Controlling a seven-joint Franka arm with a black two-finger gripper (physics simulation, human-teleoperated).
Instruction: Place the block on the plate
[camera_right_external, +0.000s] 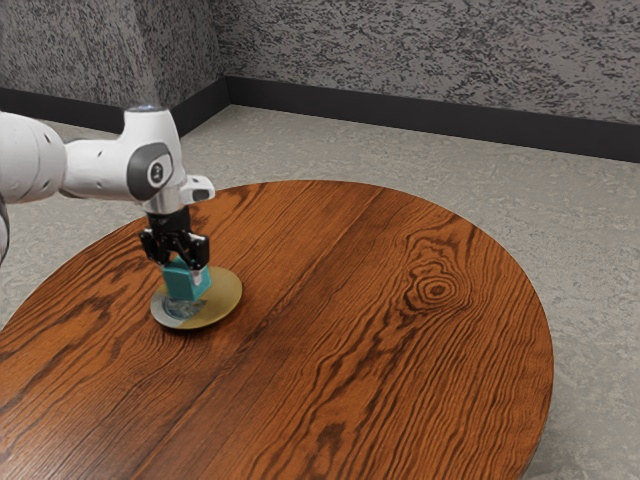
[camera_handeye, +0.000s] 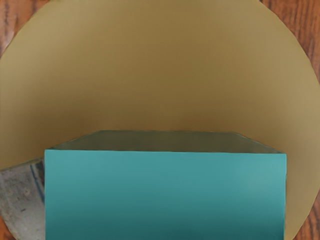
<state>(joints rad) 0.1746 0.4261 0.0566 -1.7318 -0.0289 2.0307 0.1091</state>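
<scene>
Nearest in the wrist view was the teal block (camera_handeye: 165, 195), low in the frame and directly beneath the hand; beyond it spread the tan plate (camera_handeye: 160, 65), with the wood worktop (camera_handeye: 306, 15) showing at the upper corners. That was what the next move hung on: the block lay straight below the gripper (camera_right_external: 184, 270) and over the plate, so the way seemed to be down, with little or nothing sideways. Whether its underside touched the plate, I could not tell.

In the exterior view, left of centre in the frame, the gripper looked closed about the block — pinching it, as I judged. The hand pointed down, wrist upright above it, while the arm (camera_right_external: 100, 168) reached in nearly level from the upper left — the speckled wall (camera_right_external: 430, 60) stood farthest off.
</scene>
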